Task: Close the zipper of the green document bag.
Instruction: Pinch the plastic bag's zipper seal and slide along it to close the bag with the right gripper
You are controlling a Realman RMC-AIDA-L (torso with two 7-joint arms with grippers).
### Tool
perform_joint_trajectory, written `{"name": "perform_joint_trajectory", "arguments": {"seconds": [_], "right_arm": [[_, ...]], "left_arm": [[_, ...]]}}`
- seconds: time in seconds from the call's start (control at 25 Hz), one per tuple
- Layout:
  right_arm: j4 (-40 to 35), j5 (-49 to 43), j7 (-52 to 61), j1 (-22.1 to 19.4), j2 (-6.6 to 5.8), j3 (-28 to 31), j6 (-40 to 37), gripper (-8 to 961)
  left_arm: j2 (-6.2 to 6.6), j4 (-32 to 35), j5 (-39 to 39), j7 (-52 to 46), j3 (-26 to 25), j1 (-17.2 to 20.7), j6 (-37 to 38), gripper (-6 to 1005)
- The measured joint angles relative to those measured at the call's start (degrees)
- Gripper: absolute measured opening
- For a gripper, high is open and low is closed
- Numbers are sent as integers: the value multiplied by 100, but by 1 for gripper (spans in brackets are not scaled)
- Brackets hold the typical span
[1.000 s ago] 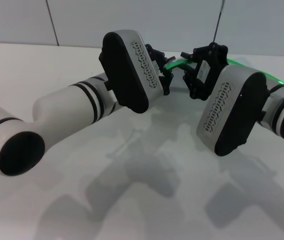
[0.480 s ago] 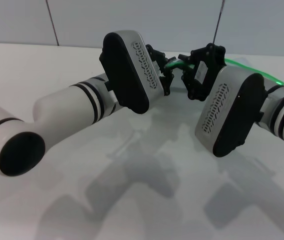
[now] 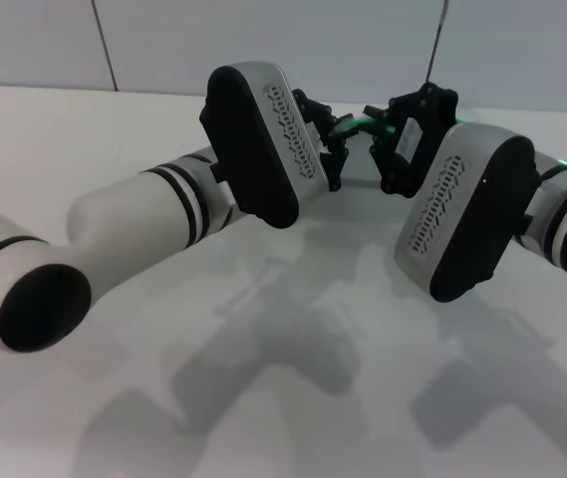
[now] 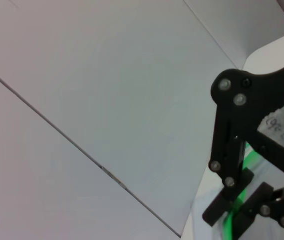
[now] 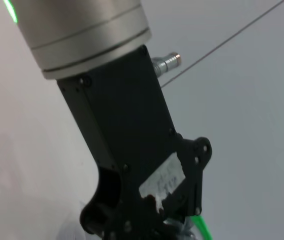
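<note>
While raised: both end effectors point(image 3: 355, 139) on zipper point(image 3: 363, 125)

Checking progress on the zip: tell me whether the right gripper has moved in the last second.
Yes, slightly. In the head view the right gripper first edged left toward the left gripper, then backed off right.

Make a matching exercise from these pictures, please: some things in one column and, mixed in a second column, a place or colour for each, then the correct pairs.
Things:
1. left gripper
2. right gripper
3. zipper
4. table

Descriptions:
A. white surface under both arms
B. thin bright green strip between the two grippers
C. black, at the end of the arm on the left of the head view
D. black, at the end of the arm on the right of the head view

Pairs: 1-C, 2-D, 3-B, 4-A
</note>
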Motion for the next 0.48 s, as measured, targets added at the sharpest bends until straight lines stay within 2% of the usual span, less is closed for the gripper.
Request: {"name": "perform_joint_trajectory", "arguments": {"seconds": [0.48], "right_arm": [[220, -274, 117, 0, 0, 162, -7, 68]], "left_arm": [[17, 59, 1, 0, -17, 162, 282, 90]]}}
